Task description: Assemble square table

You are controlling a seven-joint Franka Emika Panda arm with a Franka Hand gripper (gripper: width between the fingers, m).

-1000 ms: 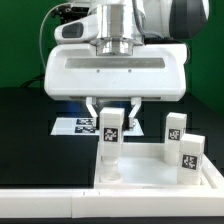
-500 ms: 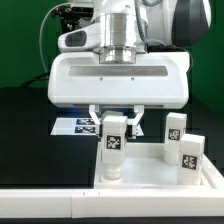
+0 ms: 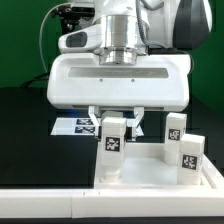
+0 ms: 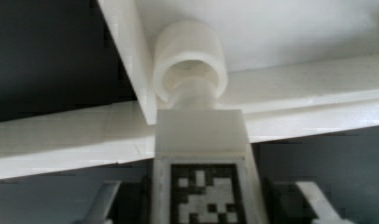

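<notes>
Green backdrop and a black table (image 3: pixel 25 125) frame the scene in the exterior view. Much of the hand (image 3: pixel 114 120) is hidden behind its broad white housing; only the finger ends show, closed on an upright leg (image 3: pixel 112 145) standing in the tabletop (image 3: pixel 160 176) at its 9 o'clock corner. Two more legs (image 3: pixel 176 127) (image 3: pixel 190 155) stand upright at 3 o'clock. Behind, the marker board (image 3: pixel 78 126) is partly blocked. From the wrist, the held leg's (image 4: pixel 204 150) tag is blurred and its foot sits in the socket.
</notes>
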